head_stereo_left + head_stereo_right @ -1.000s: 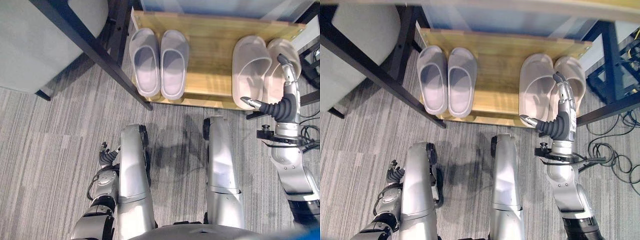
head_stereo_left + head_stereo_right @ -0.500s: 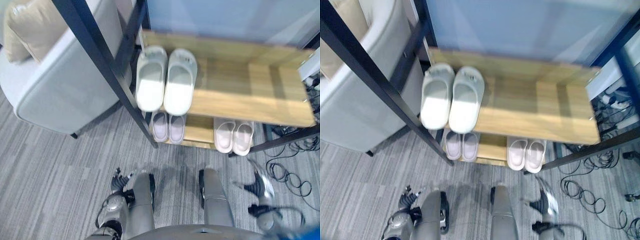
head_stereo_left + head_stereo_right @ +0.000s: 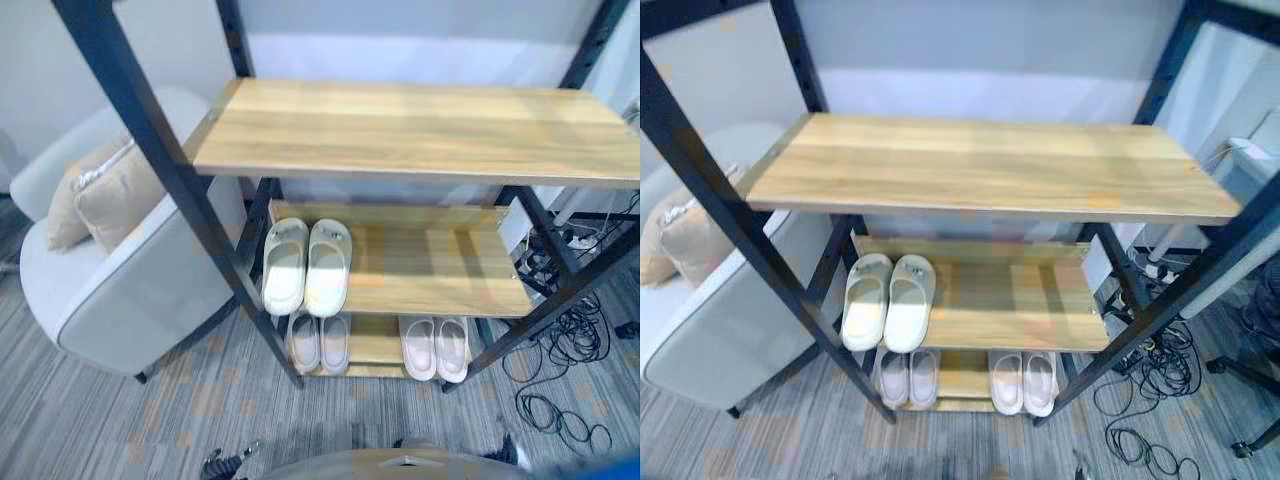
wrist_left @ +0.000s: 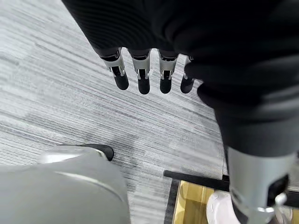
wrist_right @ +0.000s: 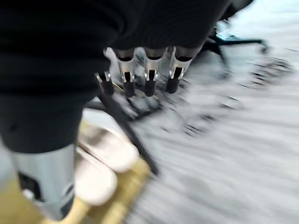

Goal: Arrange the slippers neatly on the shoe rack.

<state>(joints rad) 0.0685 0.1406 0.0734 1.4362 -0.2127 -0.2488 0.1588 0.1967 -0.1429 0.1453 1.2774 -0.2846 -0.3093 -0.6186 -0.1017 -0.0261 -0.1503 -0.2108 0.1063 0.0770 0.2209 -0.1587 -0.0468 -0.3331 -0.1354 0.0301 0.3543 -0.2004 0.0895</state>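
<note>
Three slipper pairs (image 3: 305,266) paired on the shoe rack (image 3: 420,130), both hands (image 4: 149,70) empty (fingers (image 5: 148,77) relaxed, apart); little risk beyond nudging a pair askew.

A pale grey upholstered armchair (image 3: 120,290) sits at nine o'clock, a beige cushion (image 3: 105,195) resting on its seat. Grey striped carpet (image 3: 90,420) covers the floor beneath; tangled black cables (image 3: 560,400) lie at four o'clock.

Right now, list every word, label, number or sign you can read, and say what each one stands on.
None can be read. The wooden shelves of the black-framed shoe rack are plain. The pale green slippers on the middle shelf carry small marks on their straps, too small to read. The grey armchair shows no print.
</note>
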